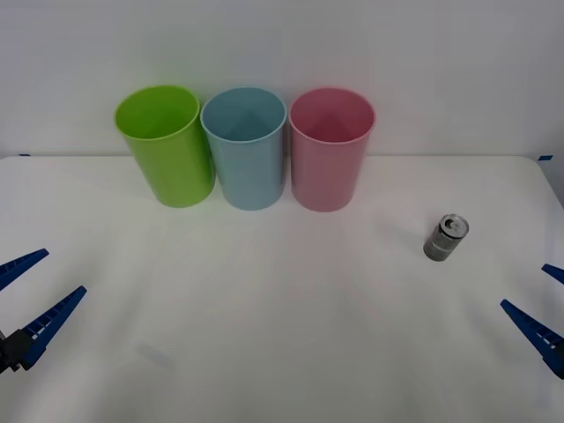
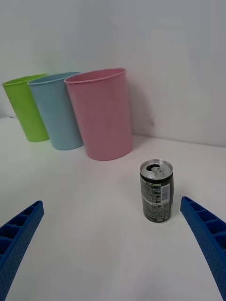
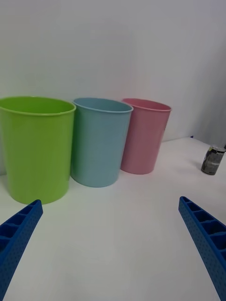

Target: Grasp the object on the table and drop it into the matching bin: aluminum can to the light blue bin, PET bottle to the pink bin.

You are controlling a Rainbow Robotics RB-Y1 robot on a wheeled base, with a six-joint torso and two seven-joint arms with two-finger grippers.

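Observation:
A small dark grey aluminum can (image 1: 446,237) with a silver top stands upright on the white table (image 1: 282,335), right of the bins; it also shows ahead of my right fingers as the can (image 2: 157,190) and far off as the can (image 3: 213,160). The light blue bin (image 1: 245,146) stands at the back between a green and the pink bin (image 1: 330,148). My right gripper (image 1: 546,304) is open at the right edge, short of the can, nothing held. Near the left edge my left gripper (image 1: 28,291) rests open and holds nothing.
A lime green bin (image 1: 165,144) stands left of the light blue one, the three touching in a row against the white back wall. The table's far edge runs just behind them. Bare tabletop lies between the grippers and the bins.

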